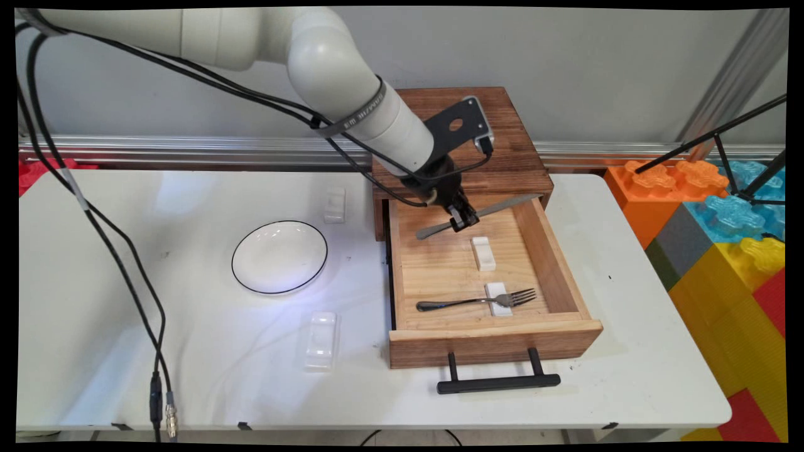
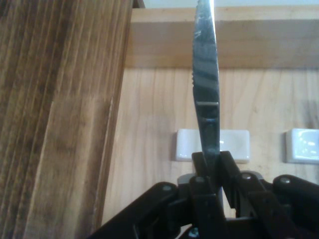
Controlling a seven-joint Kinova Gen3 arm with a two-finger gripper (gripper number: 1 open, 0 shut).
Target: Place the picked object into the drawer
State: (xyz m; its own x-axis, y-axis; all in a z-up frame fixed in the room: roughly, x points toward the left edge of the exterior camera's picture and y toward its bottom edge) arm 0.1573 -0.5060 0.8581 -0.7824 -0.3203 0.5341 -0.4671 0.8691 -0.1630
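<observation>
Gripper [image 1: 463, 218] clamping knife [image 1: 496, 207] mid-length, jaws closed on it, hanging over open drawer [image 1: 559, 257]; white rest [image 1: 482, 253] just below jaws, fork [image 1: 477, 301] farther below.

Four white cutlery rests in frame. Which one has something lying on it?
The rest nearest the drawer's front panel: the fork lies across it. The other rest in the drawer and the two on the table are bare.
</observation>
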